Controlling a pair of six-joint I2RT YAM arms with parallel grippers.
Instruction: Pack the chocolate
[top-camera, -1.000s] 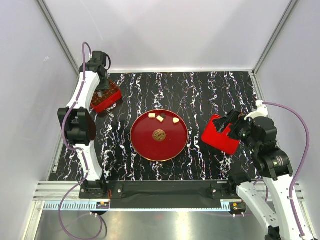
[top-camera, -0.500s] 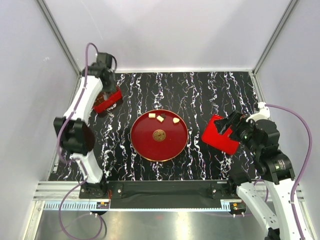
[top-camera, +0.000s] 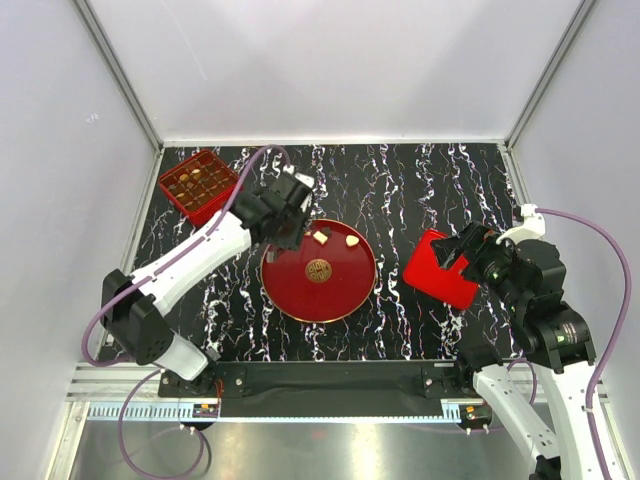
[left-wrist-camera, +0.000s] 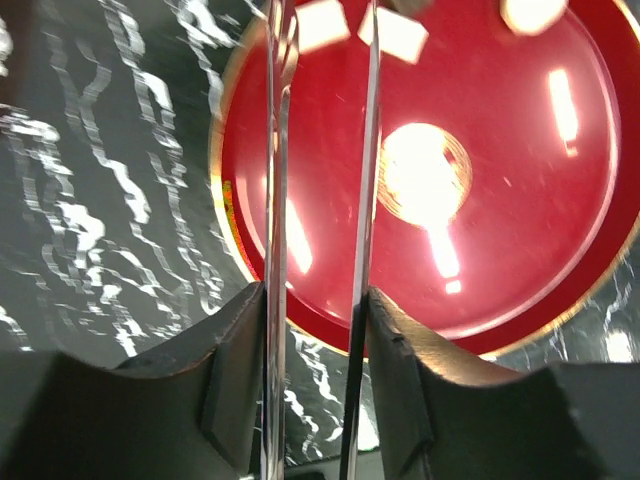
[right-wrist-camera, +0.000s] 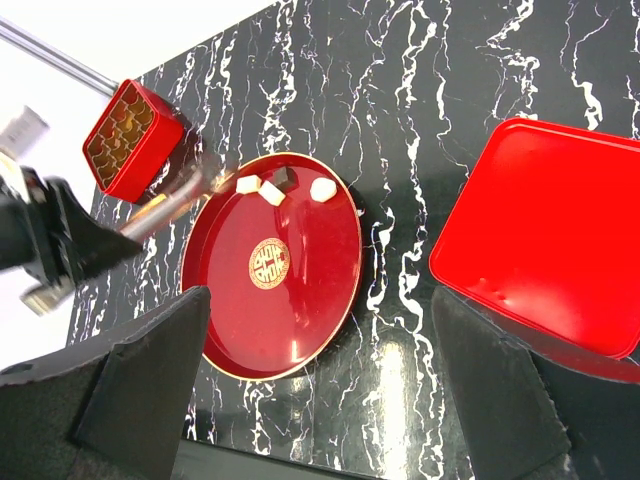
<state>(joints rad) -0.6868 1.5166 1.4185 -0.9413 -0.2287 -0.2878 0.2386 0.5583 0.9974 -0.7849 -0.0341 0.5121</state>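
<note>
**A:** Where is your chocolate sitting?
**B:** A few cream and dark bite-size chocolate pieces (top-camera: 321, 237) lie on the far side of the round red gold-rimmed plate (top-camera: 300, 290). More sit in the square red partitioned box (top-camera: 198, 187) at the far left corner of the black marbled table (top-camera: 420, 180)
**A:** And your grippers?
**B:** Your left gripper (top-camera: 296, 226) hovers over the plate's far left edge, fingers slightly parted, nothing between them. Your right gripper (top-camera: 466, 252) is spread wide and empty, over the shallow red lid (top-camera: 440, 278)

Top view: fixed, high above near edge, looking down on whole surface (top-camera: 420, 180). Left wrist view: very close, along own fingers (left-wrist-camera: 274, 250) onto red plate (left-wrist-camera: 520, 230). Right wrist view: raised at right, facing left, farther off. All three share red plate.
</note>
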